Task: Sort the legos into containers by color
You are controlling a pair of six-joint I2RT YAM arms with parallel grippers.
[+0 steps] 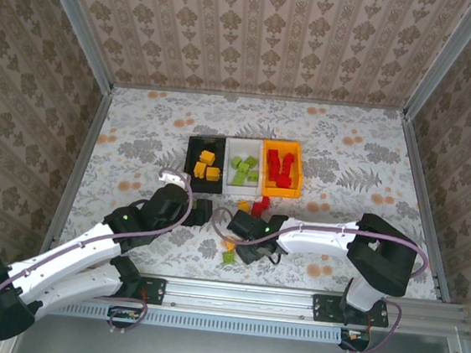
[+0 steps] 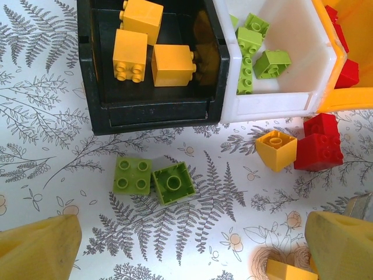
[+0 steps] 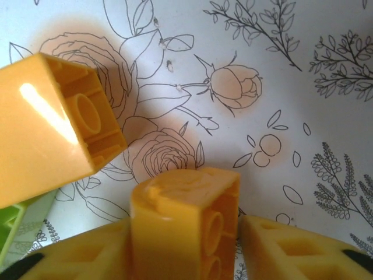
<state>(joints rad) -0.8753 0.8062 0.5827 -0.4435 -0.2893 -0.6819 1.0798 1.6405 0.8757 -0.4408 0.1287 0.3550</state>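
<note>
Three containers stand in a row: a black bin [image 1: 204, 166] with yellow legos [image 2: 172, 65], a white bin [image 1: 242, 173] with green ones [image 2: 271, 63], and an orange bin [image 1: 283, 169] with red ones. My right gripper [image 3: 186, 233] is closing on a yellow lego [image 3: 183, 224] lying on its side just above the table. A second yellow lego [image 3: 52, 128] lies close to its left. My left gripper [image 2: 192, 251] hangs open and empty in front of the black bin, with two green legos [image 2: 133, 175] on the table ahead of it.
One yellow lego [image 2: 276, 149] and red legos [image 2: 318, 146] lie on the table in front of the white and orange bins. A green lego [image 1: 229, 258] sits near the table's front edge by the right arm. Patterned walls enclose the table.
</note>
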